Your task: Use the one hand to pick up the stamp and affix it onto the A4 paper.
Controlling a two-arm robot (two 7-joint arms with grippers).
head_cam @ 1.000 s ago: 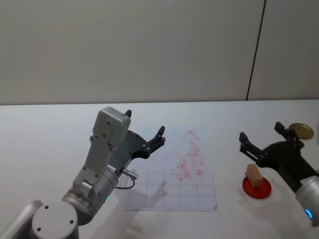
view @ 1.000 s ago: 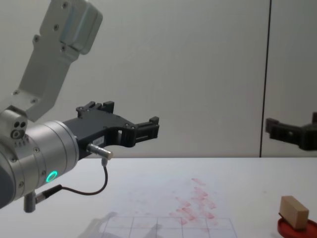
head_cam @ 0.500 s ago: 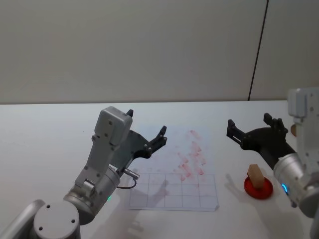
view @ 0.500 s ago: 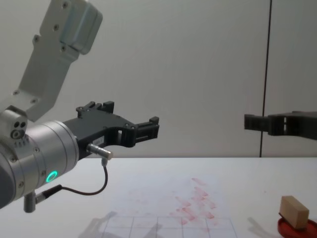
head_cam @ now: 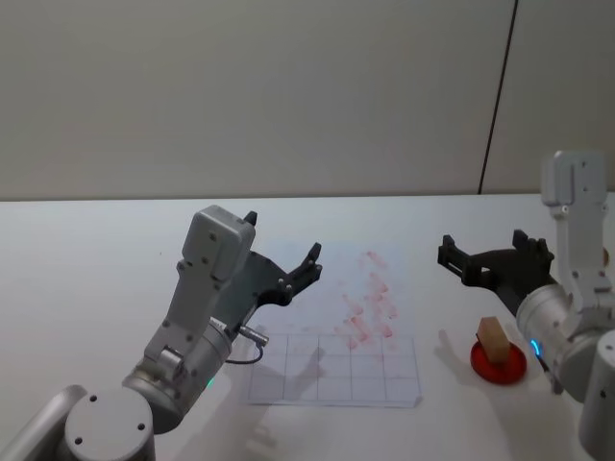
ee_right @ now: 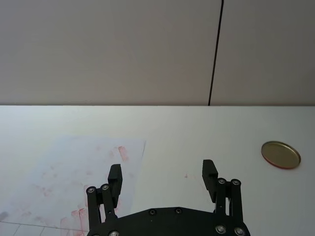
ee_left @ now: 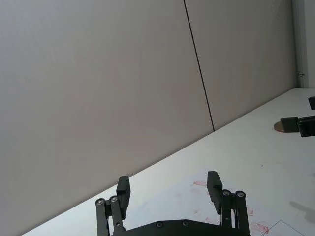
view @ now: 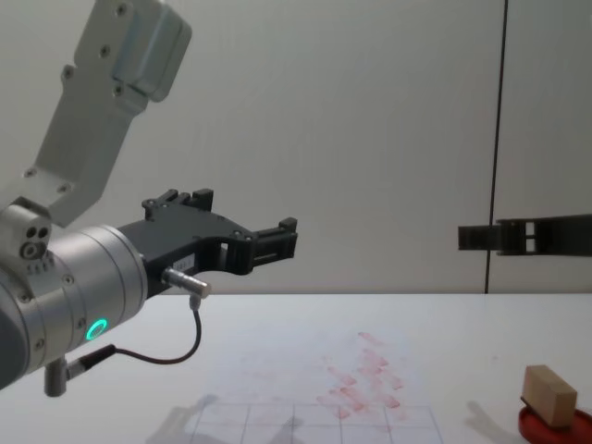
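1. Right gripper (head_cam: 483,255): held in the air above the table (head_cam: 96,250), over the bare strip between the A4 paper (head_cam: 327,379) and the stamp (head_cam: 493,338). Fingers spread wide, nothing between them. From the chest it sits level and well above the tabletop.
2. Stamp: small light-wood block, standing on a flat round red ink pad (head_cam: 500,365) near the table's right edge, toward the front. Nothing touches it; the right gripper is above and just behind it, clearly apart.
3. A4 paper: lies flat at the middle of the table, near the front edge. Grey grid lines on its front part, and a cluster of pinkish-red smudges on its right half running toward the back.
4. Left gripper (head_cam: 281,240): raised over the paper's left rear part, well off the sheet. Fingers spread, empty. A thin black cable loops below its wrist.
5. Round gold disc (ee_right: 280,154): lies flat on the table toward the back right corner, well apart from the paper.
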